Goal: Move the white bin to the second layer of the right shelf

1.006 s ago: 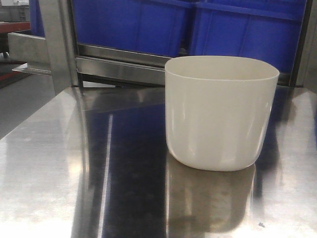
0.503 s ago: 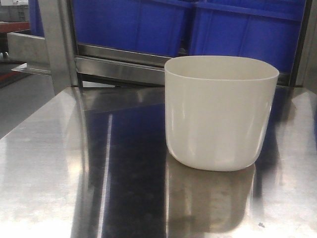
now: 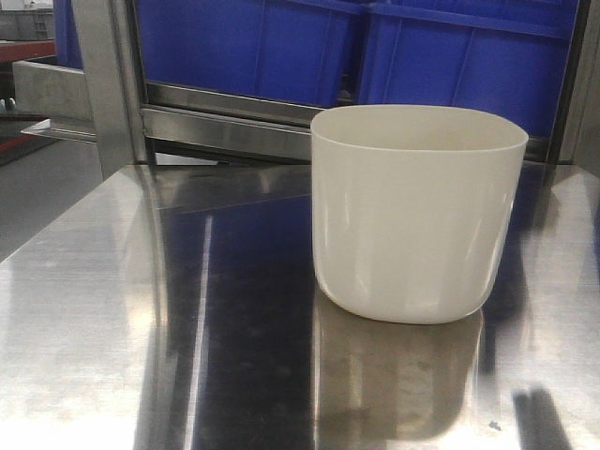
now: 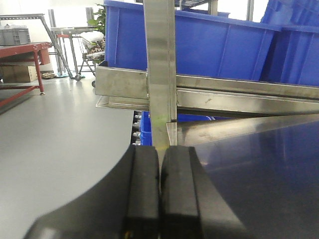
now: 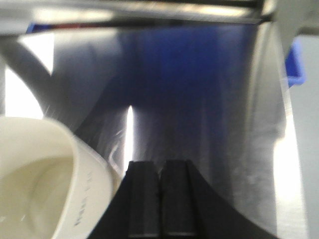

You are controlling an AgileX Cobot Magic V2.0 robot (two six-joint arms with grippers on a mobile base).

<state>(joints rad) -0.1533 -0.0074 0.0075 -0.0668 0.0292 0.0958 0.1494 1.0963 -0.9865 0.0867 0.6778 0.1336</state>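
Cream-white plastic against polished steel: the white bin (image 3: 412,216) stands upright on the steel tabletop (image 3: 112,309), right of centre in the front view, with blue crates (image 3: 253,47) on the rack behind it. Its position matches that of a second ago; it has not been shifted. The one change is a dark streak (image 3: 536,417) now lying on the tabletop at the lower right of the front view, absent half a second earlier. It is read as the reflection or shadow of an arm coming in from the right.

The blurred right wrist view agrees. The right gripper (image 5: 159,199) hangs above the tabletop with its two pads pressed together, empty, and the bin's rim and open mouth lie just beside it at the lower left of that view. The left gripper (image 4: 159,194) is likewise closed on nothing, pointed at an upright steel post (image 4: 159,74) by the table's edge.

Judged from this, the approach has only begun, and the jaws must part before any grasp of the rim. The right shelf second layer cannot be identified in these views.
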